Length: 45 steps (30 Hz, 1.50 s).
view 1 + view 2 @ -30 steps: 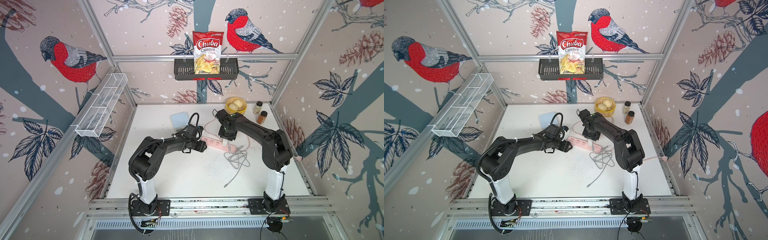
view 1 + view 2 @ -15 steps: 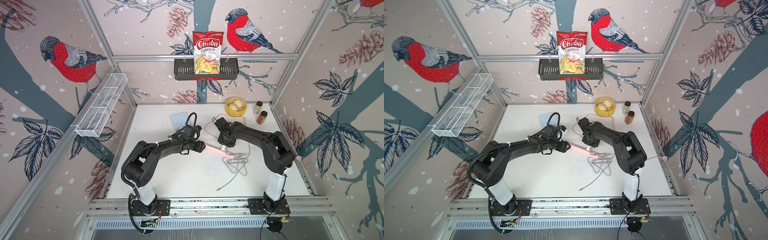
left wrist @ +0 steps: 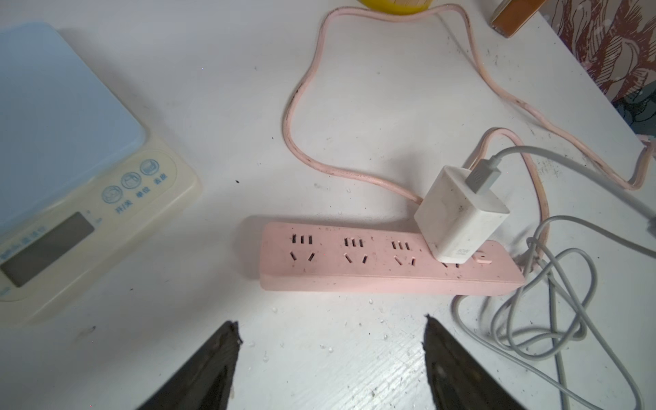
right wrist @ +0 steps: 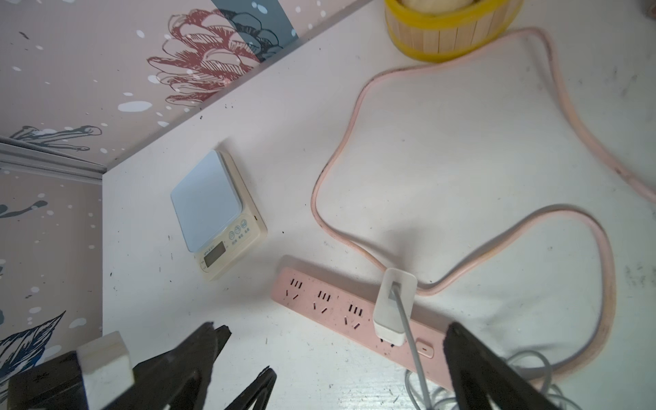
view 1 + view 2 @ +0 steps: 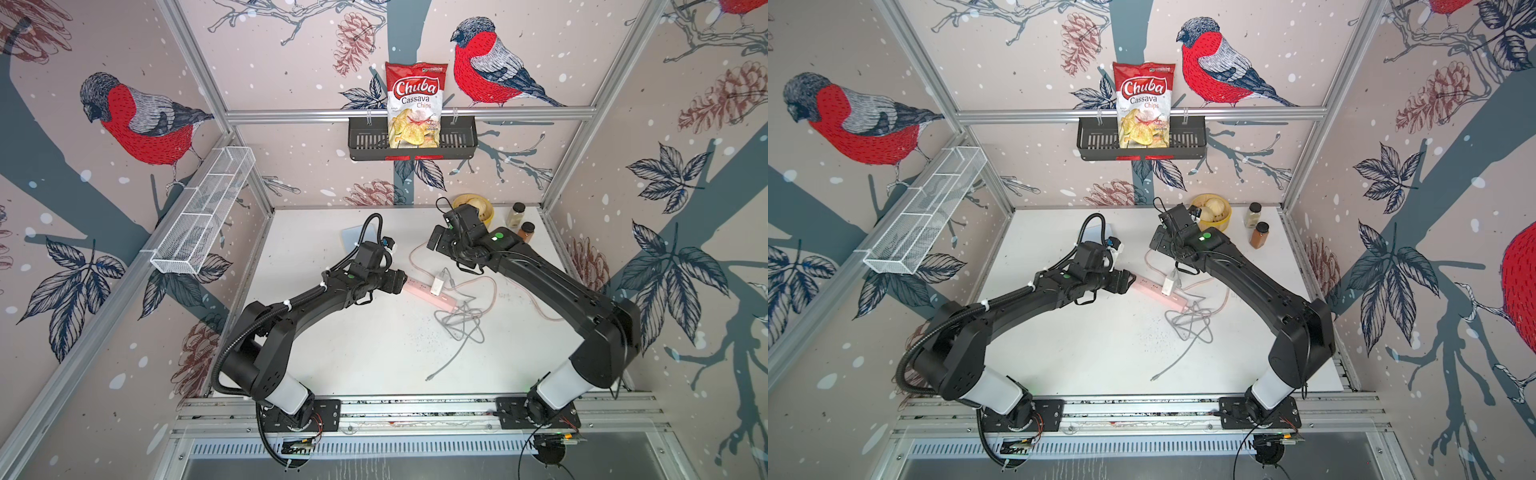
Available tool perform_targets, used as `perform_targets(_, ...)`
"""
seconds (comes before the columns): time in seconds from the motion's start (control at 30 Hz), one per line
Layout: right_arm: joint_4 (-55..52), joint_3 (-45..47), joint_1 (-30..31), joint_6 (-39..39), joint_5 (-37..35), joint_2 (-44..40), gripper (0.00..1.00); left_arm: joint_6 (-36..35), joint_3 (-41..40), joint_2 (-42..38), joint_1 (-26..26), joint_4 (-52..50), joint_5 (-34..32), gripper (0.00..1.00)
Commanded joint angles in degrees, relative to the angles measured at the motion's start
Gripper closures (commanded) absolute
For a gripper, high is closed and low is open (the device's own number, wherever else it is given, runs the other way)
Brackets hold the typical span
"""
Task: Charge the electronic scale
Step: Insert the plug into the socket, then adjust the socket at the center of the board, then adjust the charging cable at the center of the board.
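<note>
The electronic scale (image 4: pixel 213 209), cream with a pale blue top, lies at the back left of the table; in a top view the left arm hides most of the scale (image 5: pixel 353 237). A pink power strip (image 5: pixel 419 289) lies mid-table with a white charger cube (image 3: pixel 458 216) plugged into its far end. The charger's grey cable (image 5: pixel 461 328) lies coiled beside the strip, its free end loose on the table. My left gripper (image 3: pixel 330 326) stands open and empty just off the strip's near end. My right gripper (image 4: pixel 333 330) hangs open above and behind the charger, touching nothing.
A yellow-rimmed steamer basket (image 5: pixel 478 208) and two spice jars (image 5: pixel 515 214) stand at the back right. The strip's pink cord (image 3: pixel 305 106) loops over the table behind it. A chips bag (image 5: pixel 415 104) sits in a black wall rack; a white wire basket (image 5: pixel 203 212) hangs left.
Both grippers have opened. The right one let go of the charger and drew back and up; the left one came off the strip's end. The strip lies flat again.
</note>
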State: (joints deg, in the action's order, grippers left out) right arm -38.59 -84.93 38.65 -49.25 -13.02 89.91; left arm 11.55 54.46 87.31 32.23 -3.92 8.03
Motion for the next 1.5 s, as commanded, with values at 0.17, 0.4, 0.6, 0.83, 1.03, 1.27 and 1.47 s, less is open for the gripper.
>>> perform_targets(0.17, 3.99, 10.90, -2.34, 3.28, -4.82, -12.06, 0.01, -0.97, -5.60, -3.82, -0.20, 1.39, 1.29, 0.08)
perform_targets(0.4, 27.89, 36.53, -8.93, 10.59, 7.94, -32.15, 0.13, 4.02, -11.76, 2.34, 1.08, 9.75, 10.48, 0.36)
perform_targets(0.6, 27.21, 43.79, -8.60, 12.70, 12.10, -38.16, 0.39, 7.42, -7.09, 11.27, 5.48, 15.98, 10.69, 0.55)
perform_targets(0.83, 19.80, 43.69, -0.83, 17.12, 9.50, -35.78, 0.47, 9.30, 3.86, 22.16, 7.24, 18.32, 9.29, 0.66)
perform_targets(1.03, 16.71, 44.20, 6.87, 13.30, 2.98, -33.53, 0.48, 7.90, 12.17, 27.99, 7.17, 16.11, 7.56, 0.68)
perform_targets(1.27, 21.12, 48.42, 10.17, 10.55, 0.27, -26.60, 0.49, 6.98, 5.17, 22.58, 6.06, 16.57, 6.08, 0.67)
perform_targets(1.47, 21.78, 41.12, 9.04, 13.54, -5.64, -16.01, 0.57, 5.94, -3.39, 14.45, 5.21, 14.38, 5.59, 0.63)
